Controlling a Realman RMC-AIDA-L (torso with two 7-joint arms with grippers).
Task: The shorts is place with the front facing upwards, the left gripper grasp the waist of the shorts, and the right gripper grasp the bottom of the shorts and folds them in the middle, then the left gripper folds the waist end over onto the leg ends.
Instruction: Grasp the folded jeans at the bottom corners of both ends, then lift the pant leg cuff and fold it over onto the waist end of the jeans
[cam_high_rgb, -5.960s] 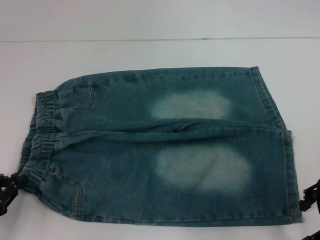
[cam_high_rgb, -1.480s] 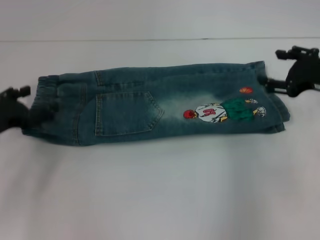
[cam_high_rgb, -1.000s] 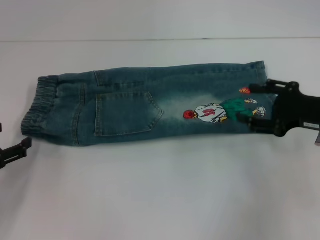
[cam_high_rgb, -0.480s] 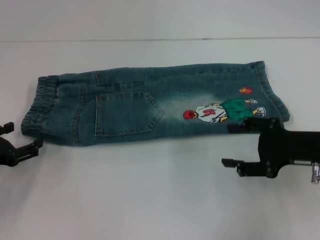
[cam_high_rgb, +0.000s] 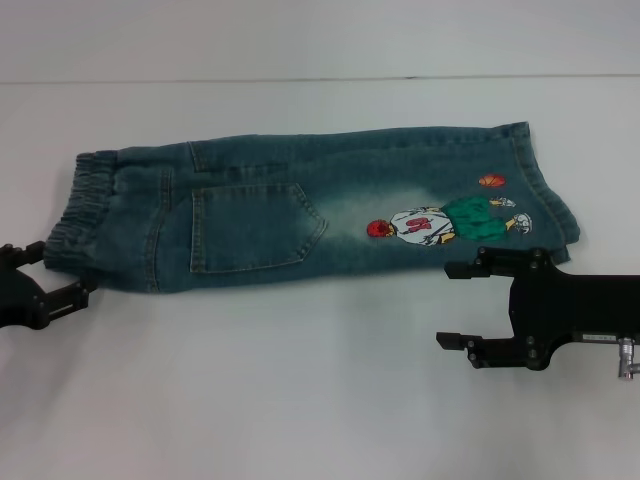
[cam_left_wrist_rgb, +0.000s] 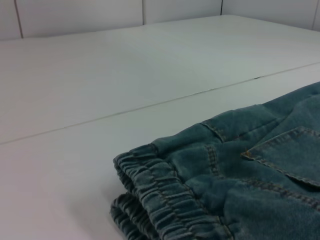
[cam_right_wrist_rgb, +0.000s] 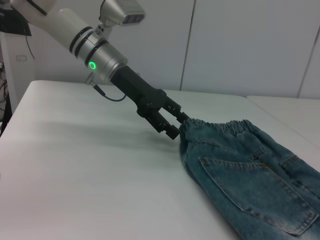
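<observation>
Shorts (cam_high_rgb: 300, 215) are lying folded lengthwise on the white desk (cam_high_rgb: 300, 400), stretching across its middle with the back pocket (cam_high_rgb: 250, 228) and a cartoon print (cam_high_rgb: 440, 222) facing up. The elastic waist is pointing toward the desk's left edge, the leg hems toward the right. The left gripper (cam_high_rgb: 62, 277) is sitting at the near corner of the waistband, its jaws wide open and empty; whether a finger is touching the cloth cannot be told. The right gripper (cam_high_rgb: 455, 305) is hovering just off the near edge of the leg end, jaws spread wide and empty, one finger (cam_high_rgb: 475, 270) close to the hem and the other (cam_high_rgb: 460, 342) over bare desk. Broad open surface is running along the desk's near side and far side of the shorts.
</observation>
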